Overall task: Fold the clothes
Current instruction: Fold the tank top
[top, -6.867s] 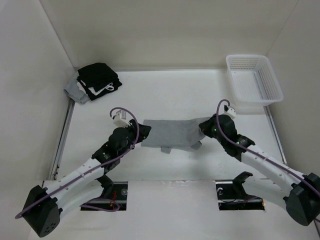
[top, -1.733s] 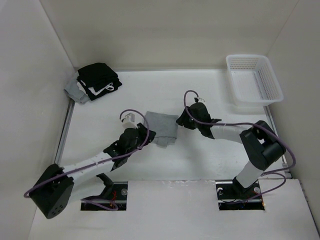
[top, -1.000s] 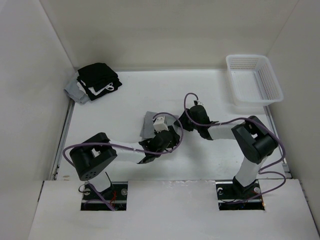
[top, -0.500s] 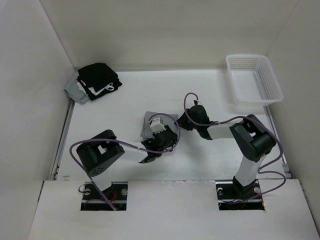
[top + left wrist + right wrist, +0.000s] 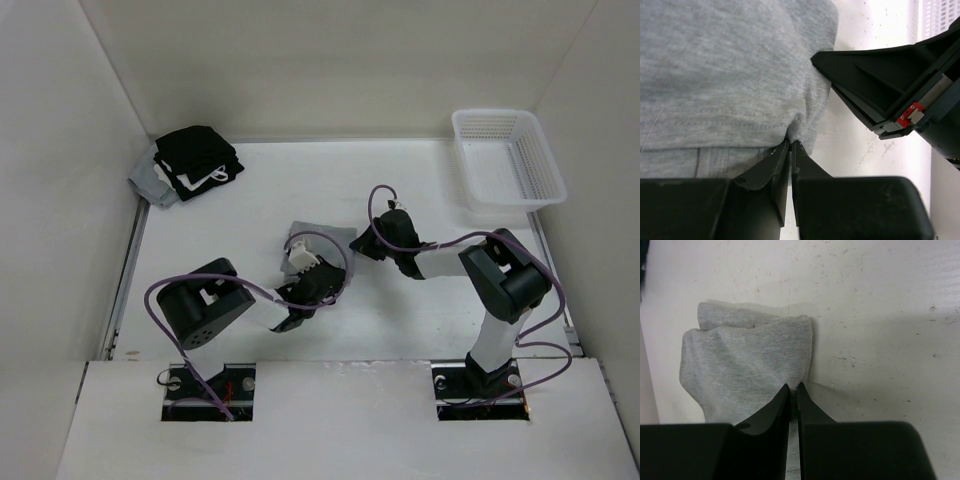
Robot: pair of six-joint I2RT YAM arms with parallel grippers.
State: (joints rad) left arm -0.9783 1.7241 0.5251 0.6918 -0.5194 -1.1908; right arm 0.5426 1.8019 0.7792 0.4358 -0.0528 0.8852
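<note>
The clothes [image 5: 322, 236] are one mid-grey knit garment, folded into a small packet at the middle of the table. In the left wrist view the grey cloth [image 5: 730, 65] fills the upper left, and my left gripper [image 5: 791, 141] is shut on a pinch of its hemmed corner. The right gripper's black body [image 5: 880, 85] sits just beyond that corner. In the right wrist view my right gripper [image 5: 793, 388] is shut on the near edge of the rounded grey fold [image 5: 750, 360]. From above, the left gripper [image 5: 338, 264] and right gripper [image 5: 354, 244] meet at the packet's right side.
A pile of black garments [image 5: 198, 160] with a pale grey one under it lies at the back left corner. A white mesh basket [image 5: 508, 155] stands at the back right. White walls close in the table on three sides.
The left gripper went from partly open to shut and the right one stayed shut, each pinching the folded garment's right edge. The left wrist shifted a little right and nearer. The garment was spread flat several seconds ago and now lies folded.
</note>
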